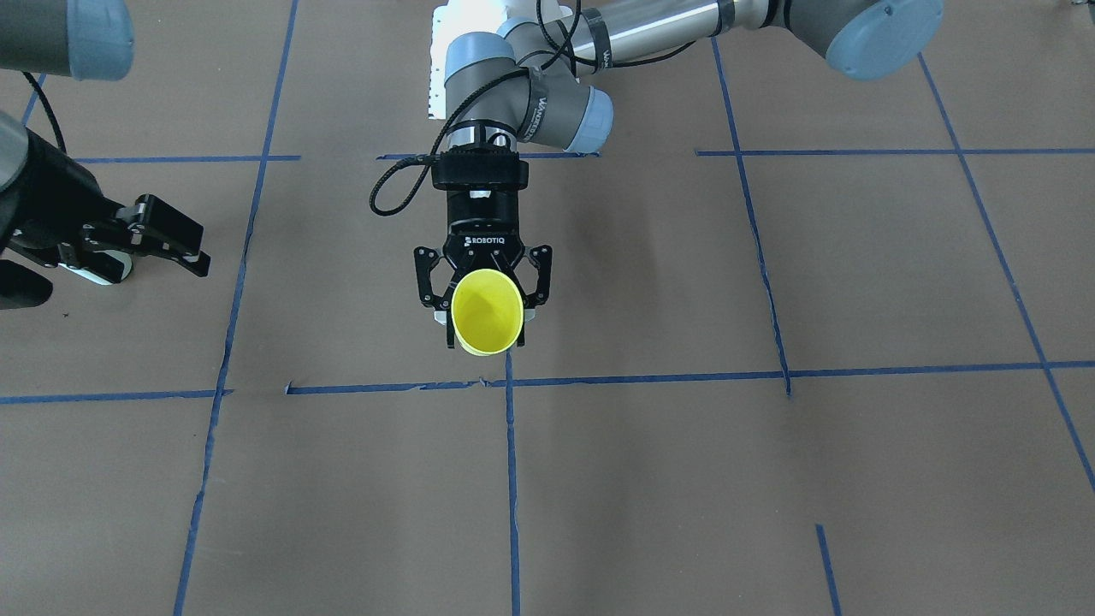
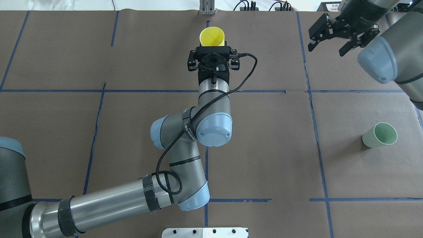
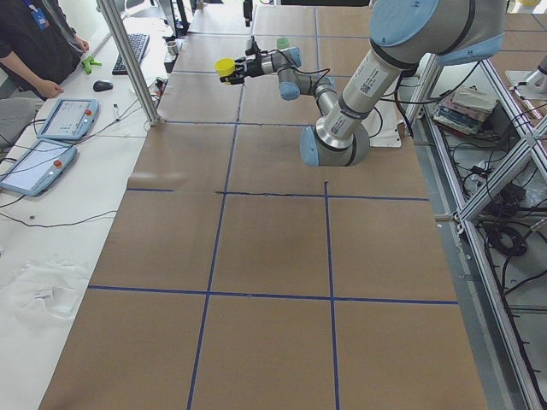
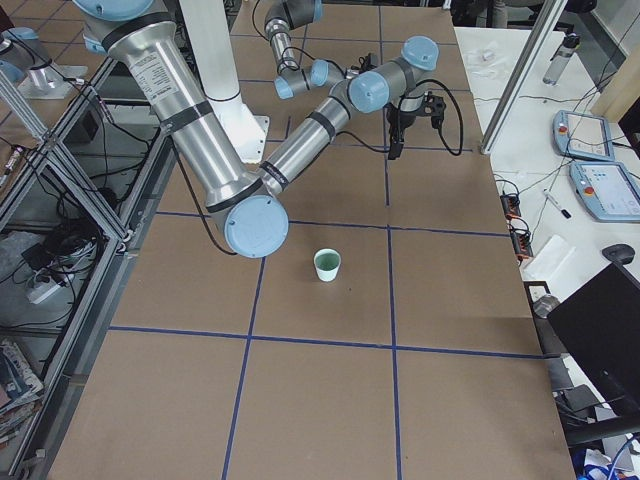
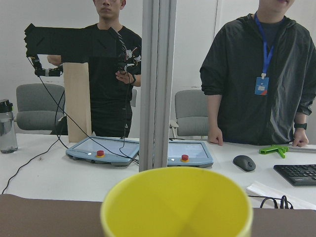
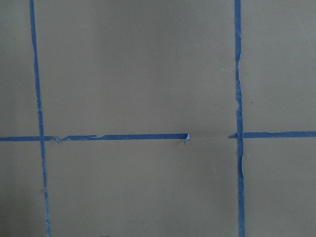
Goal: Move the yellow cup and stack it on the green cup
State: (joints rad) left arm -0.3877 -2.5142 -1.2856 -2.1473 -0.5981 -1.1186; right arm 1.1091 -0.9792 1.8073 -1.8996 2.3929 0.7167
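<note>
Clamping the empty yellow cup [image 1: 488,313], left end effector [image 1: 486,335] hangs; right end effector [image 2: 326,49] gapes.

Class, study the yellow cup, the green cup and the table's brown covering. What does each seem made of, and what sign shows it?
The yellow cup: probably plastic, smooth with a slight sheen; even bright colour, thin rim. The green cup: likely the same plastic, paler, matt-looking. The brown covering: seems paper or card, matt; blue tape runs across it, torn in places.
</note>
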